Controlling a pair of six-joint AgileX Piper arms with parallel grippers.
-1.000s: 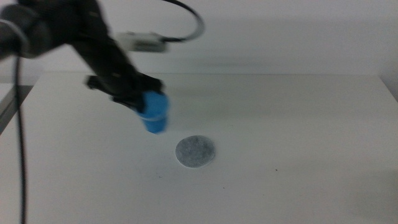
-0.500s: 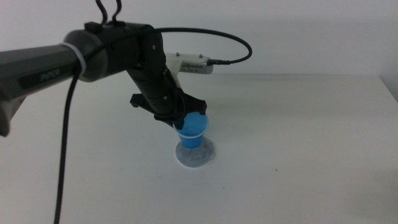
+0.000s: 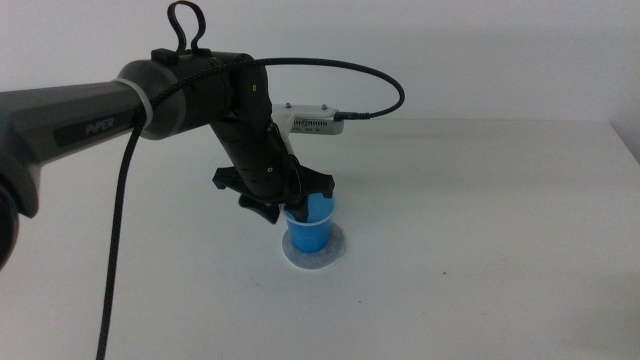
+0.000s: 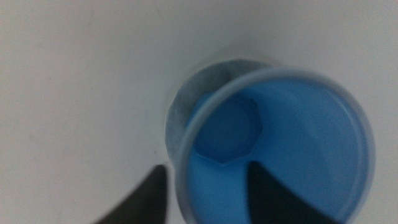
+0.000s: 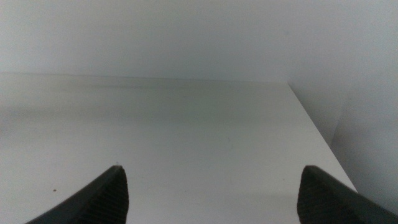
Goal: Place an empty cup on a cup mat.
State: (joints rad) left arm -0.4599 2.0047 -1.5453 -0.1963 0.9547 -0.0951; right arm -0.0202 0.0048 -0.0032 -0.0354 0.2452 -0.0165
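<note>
- Cup (image 3: 309, 226): blue, upright, standing on the cup mat (image 3: 331, 257) around the middle of the table (image 3: 480, 220); interior empty.
- Cup mat: grey disc, rim showing around the cup's base.
- Left gripper (image 3: 291, 200): opening around the cup's rim, one jaw inside, one outside.
- Right gripper (image 5: 211, 196): jaws spread wide, above bare table near one of its corners.

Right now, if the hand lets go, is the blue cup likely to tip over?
Probably not: the cup stands upright on the cup mat. It looks empty and light, and narrows toward its base, so a nudge from the left hand could tip it.
</note>
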